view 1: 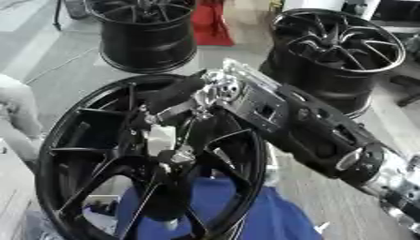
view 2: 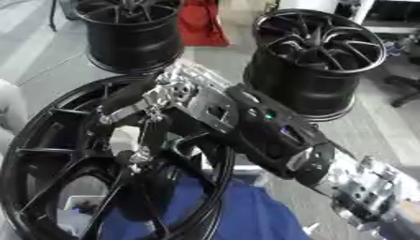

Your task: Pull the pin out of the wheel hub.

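Partly hidden: pin | right robot hand [view 1: 176, 101] over wheel hub [view 1: 164, 154]

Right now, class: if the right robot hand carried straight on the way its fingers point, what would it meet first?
Probably the centre of the near wheel hub: the right robot hand points down-left onto a small pale part there, likely the pin. Depth is unclear; contact can't be confirmed.

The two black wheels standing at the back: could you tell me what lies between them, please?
Between the left back wheel and the right back wheel lies a red thing on the floor, then bare grey floor, clearest in the left eye view.
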You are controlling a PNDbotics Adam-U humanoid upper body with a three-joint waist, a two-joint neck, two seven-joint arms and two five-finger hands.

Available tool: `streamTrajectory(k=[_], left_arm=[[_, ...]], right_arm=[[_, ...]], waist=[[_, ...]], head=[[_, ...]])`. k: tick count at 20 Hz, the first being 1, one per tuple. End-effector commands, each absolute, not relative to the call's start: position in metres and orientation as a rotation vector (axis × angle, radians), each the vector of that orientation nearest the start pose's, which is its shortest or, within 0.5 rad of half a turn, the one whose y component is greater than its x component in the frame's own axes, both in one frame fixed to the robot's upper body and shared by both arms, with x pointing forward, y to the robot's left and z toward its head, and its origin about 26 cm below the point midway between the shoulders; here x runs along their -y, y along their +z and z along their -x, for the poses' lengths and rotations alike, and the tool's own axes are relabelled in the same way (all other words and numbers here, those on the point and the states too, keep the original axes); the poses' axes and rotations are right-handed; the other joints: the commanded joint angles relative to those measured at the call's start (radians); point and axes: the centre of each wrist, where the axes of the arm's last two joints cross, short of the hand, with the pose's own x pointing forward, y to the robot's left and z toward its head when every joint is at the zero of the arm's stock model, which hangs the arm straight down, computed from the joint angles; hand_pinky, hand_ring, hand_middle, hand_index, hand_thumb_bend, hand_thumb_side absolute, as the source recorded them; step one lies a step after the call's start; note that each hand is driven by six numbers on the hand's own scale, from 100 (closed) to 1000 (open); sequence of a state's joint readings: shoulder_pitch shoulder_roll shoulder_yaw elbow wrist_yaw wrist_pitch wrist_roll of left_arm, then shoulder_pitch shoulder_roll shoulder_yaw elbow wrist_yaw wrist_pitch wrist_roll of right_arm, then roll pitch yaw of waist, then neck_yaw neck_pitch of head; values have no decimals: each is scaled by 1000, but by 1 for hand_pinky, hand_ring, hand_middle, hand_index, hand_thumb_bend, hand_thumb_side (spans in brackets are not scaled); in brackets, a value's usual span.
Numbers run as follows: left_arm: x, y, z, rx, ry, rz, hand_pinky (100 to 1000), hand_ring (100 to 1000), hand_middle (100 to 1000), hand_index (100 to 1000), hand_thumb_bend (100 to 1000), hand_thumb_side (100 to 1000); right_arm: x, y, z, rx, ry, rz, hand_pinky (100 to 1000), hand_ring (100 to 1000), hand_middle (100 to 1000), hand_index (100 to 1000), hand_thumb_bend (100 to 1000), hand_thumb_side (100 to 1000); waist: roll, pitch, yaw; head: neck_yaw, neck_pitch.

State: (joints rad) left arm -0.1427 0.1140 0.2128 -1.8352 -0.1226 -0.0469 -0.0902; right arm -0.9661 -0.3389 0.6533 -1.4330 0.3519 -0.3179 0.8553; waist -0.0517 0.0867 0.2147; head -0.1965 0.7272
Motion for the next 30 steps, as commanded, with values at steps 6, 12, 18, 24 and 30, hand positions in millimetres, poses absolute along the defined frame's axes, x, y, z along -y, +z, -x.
streamTrajectory(k=[6,12,18,24,30], left_arm=[[-304,116,-297,2023,-164,-309,612,645,662,858,131,627],[-305,116,-296,2022,-164,-312,612,645,662,858,130,627],[-305,116,-296,2024,-162,-312,612,646,661,858,130,627],[-304,117,-297,2027,-163,-306,613,646,661,859,128,627],[-303,117,-297,2028,-161,-304,613,646,661,859,127,628]], right_arm=[[99,225,-397,-1771,-2890,-19,843,894,920,931,100,100],[106,228,-397,-1767,-2896,-35,844,894,922,933,100,100],[108,218,-401,-1763,-2933,-25,837,887,919,927,100,100],[106,218,-402,-1784,-2940,-22,824,870,909,917,100,100],[104,223,-401,-1808,-2930,-26,768,782,837,876,100,100]], waist=[[3,-10,-6],[3,-11,-14],[7,-9,-12],[10,-5,-7],[11,-3,-1]], head=[[3,-18],[4,-17],[2,-22],[-2,-26],[-4,-29]])
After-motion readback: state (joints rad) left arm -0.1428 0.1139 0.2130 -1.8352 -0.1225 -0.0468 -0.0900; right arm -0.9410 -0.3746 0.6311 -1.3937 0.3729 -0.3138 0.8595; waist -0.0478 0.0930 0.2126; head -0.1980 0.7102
